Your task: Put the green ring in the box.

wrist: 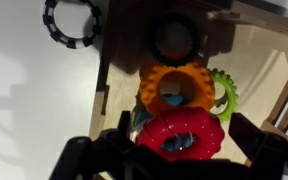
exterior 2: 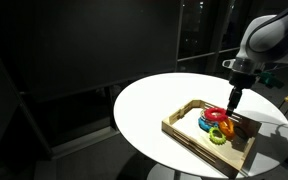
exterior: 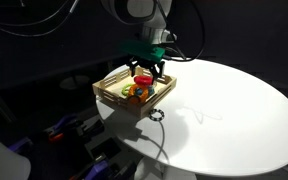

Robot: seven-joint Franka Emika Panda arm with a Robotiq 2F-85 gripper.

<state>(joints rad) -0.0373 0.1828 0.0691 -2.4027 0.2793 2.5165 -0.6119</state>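
Wrist view: gripper (wrist: 176,142), jaws spread wide, nothing held; dark fingers (wrist: 84,160) frame the lower edge of the picture.
- Directly beneath and between the jaws: red ring (wrist: 181,132), topmost on a pile of coloured rings.
- Just ahead of it: orange ring (wrist: 179,85), with a lime toothed ring (wrist: 224,97) showing at its side.
- Farther ahead of the gripper: black ring (wrist: 174,38), lying flat inside the box (wrist: 102,90), just beyond the orange ring and near the wall farthest from the fingers.
- Ahead and off to one side, outside the box wall: black toothed ring (wrist: 74,20) on the white table (wrist: 24,90).

Both exterior views: gripper (exterior: 144,68) (exterior 2: 230,108) hovers close above the rings in the box (exterior: 109,95) (exterior 2: 184,132). In an exterior view, the black toothed ring (exterior: 156,114) lies on the table just beside the box.
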